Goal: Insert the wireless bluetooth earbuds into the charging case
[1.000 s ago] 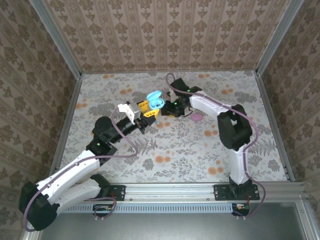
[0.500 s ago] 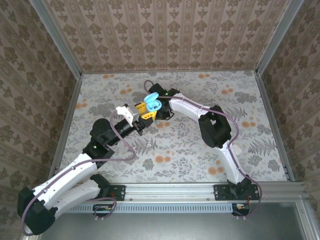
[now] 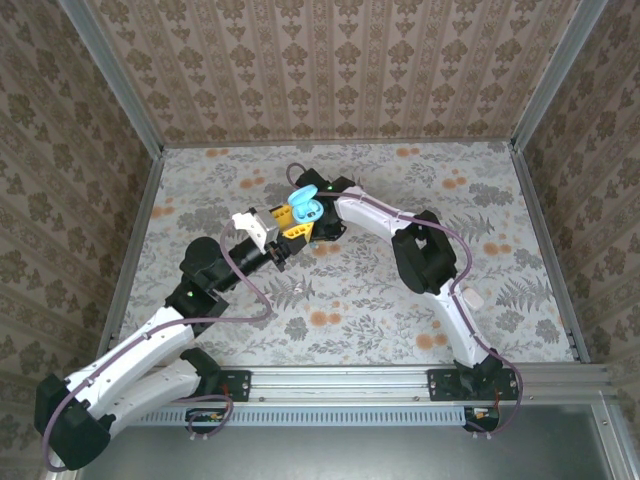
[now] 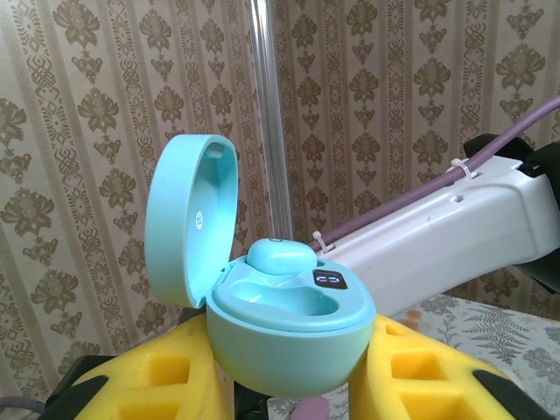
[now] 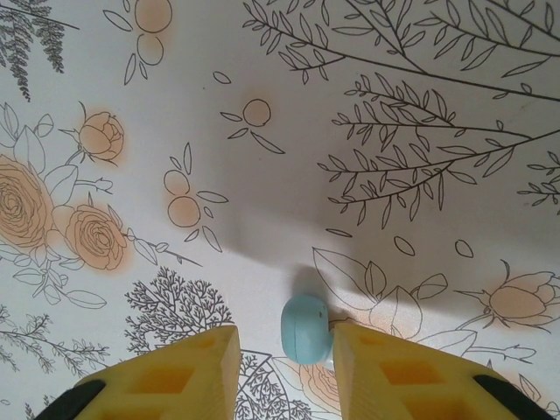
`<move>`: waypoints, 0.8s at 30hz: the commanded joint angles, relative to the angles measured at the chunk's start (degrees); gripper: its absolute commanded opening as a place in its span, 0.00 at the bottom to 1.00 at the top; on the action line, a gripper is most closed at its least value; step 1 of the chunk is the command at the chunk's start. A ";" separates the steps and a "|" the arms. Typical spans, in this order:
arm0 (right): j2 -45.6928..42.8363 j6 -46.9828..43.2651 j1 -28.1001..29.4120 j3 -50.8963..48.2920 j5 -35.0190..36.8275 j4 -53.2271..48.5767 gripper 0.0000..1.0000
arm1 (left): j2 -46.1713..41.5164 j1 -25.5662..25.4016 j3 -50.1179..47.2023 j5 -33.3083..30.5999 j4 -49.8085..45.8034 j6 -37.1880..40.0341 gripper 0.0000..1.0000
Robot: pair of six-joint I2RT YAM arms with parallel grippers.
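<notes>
My left gripper (image 3: 296, 218) is shut on the teal charging case (image 4: 289, 328), with its yellow fingers (image 4: 153, 381) on either side of the shell. The lid (image 4: 188, 219) stands open to the left. One light blue earbud (image 4: 280, 256) sits in the far slot, and the near slot is bare. The case (image 3: 305, 207) is held above the table near the middle back. My right gripper (image 5: 284, 341) is open and points down at the table. A second light blue earbud (image 5: 305, 328) lies between its fingers, touching the right finger (image 5: 385, 372).
My right arm's white link (image 4: 455, 227) passes close behind the raised case. A small pink piece (image 4: 306, 409) peeks out below the case; what it is I cannot tell. Patterned walls (image 3: 330, 70) and metal rails (image 3: 135, 230) enclose the flowered table (image 3: 360, 300).
My right arm has swung left and down, low over the table. My left arm shifted slightly left with the case. Little moved in the last half second.
</notes>
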 commanded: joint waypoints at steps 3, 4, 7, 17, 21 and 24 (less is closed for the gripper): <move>2.22 -0.65 0.58 1.82 1.37 -2.68 0.34 | -0.49 0.62 0.15 -0.19 0.08 1.14 0.31; 2.34 -0.71 0.59 1.98 1.22 -2.86 0.34 | -0.44 0.60 0.18 -0.21 0.07 1.05 0.31; 2.39 -0.75 0.66 1.92 1.48 -2.91 0.34 | -0.44 0.60 0.24 -0.21 0.11 0.96 0.31; 3.40 -2.05 0.97 2.50 4.55 -5.19 0.33 | -0.40 0.60 0.33 -0.14 -0.01 0.87 0.31; 3.24 -3.10 1.07 2.19 5.91 -5.94 0.31 | -0.33 0.72 0.29 -0.19 0.25 0.80 0.31; 2.95 -3.48 1.06 2.27 6.14 -5.72 0.30 | -0.06 0.69 0.42 -0.06 0.34 0.70 0.31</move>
